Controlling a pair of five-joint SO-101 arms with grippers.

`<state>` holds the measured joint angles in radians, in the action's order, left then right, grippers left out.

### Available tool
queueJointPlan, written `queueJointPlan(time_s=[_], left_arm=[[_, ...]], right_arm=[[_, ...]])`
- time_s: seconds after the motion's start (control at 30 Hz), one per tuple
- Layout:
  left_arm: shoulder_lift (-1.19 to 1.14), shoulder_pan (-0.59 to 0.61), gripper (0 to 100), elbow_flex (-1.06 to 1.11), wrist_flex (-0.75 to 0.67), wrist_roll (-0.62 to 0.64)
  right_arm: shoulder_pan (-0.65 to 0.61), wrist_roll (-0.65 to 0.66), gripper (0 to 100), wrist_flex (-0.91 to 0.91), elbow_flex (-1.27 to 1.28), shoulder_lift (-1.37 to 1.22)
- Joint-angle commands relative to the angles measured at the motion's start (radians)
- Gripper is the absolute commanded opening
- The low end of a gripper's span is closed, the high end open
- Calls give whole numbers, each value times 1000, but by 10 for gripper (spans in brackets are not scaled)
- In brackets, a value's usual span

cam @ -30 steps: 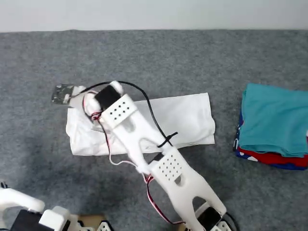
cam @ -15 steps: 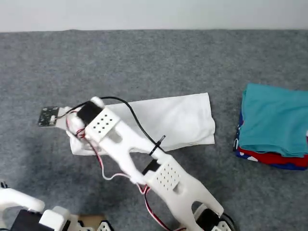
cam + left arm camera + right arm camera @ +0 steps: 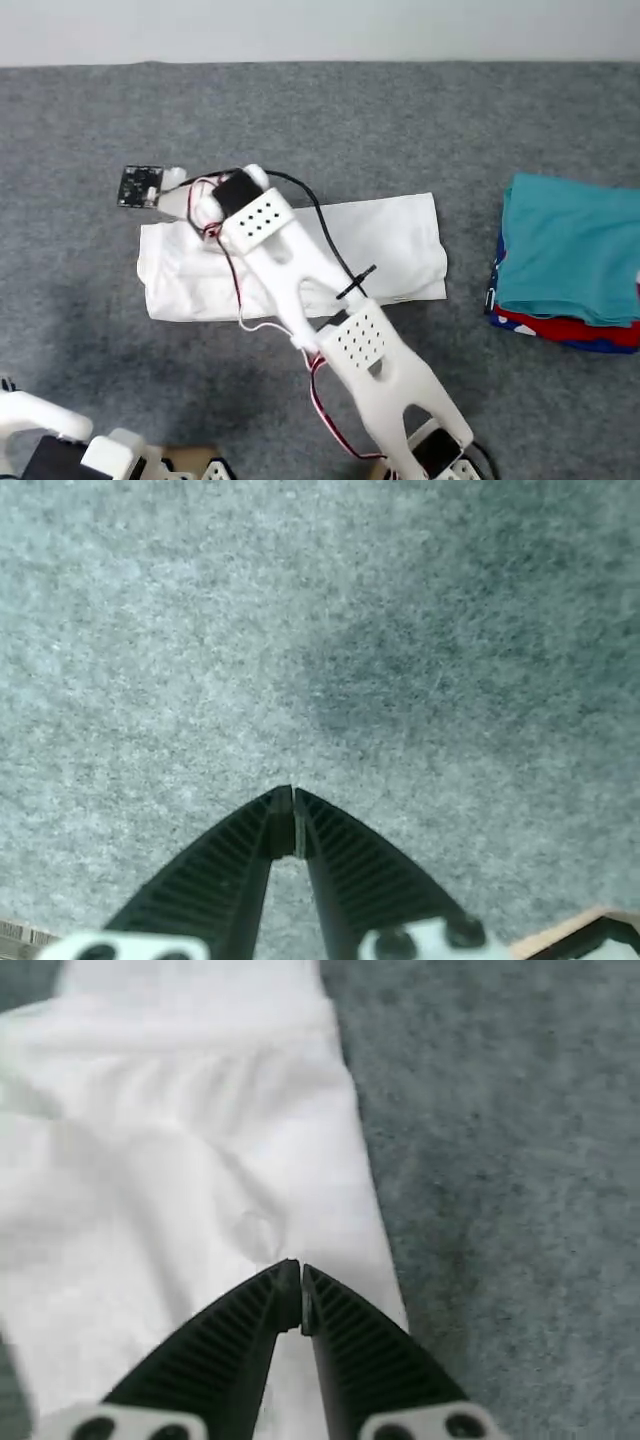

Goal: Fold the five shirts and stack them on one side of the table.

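My left gripper (image 3: 293, 802) was squeezed shut with nothing in it. It hung over the bare grey fuzzy table (image 3: 400, 120), with no part of the long white cloth shirt (image 3: 380, 245) under it.

My right gripper (image 3: 299, 1276) was over one end of the white shirt, the end farthest from the pile, close to the shirt's edge. Its jaws were pressed together too, and I could see no cloth caught between them.

The white shirt lay flat, folded into a long strip. Past its other end, well apart from it, sat the pile of folded shirts (image 3: 570, 250), teal on top with red and blue under it. I could not count how many were in it.

I think this was the last shirt, and it was only half folded. Next I would need to open the right jaws, pinch that end of the white shirt, lift it and lay it over the other end. Then the white shirt could go on the pile.
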<state>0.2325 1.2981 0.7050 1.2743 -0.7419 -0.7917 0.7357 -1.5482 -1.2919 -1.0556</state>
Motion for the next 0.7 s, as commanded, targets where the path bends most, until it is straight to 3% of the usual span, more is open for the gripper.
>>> queueJointPlan(time_s=[0.0, 0.07, 0.3, 0.47, 0.67], left_arm=[[35, -8, 7, -4, -6, -5], [35, -8, 7, -4, -6, -3], [35, -8, 7, -4, -6, -3], [35, -8, 7, -4, -6, -3], [35, -6, 7, -4, -6, -3]], right_arm=[[-54, -61, 9, -160, -124, 38], [-88, -103, 9, -245, -152, 41], [-174, -232, 9, -248, 43, 107], [-196, -226, 9, -176, 150, 81], [-71, -112, 9, 2, 149, 4]])
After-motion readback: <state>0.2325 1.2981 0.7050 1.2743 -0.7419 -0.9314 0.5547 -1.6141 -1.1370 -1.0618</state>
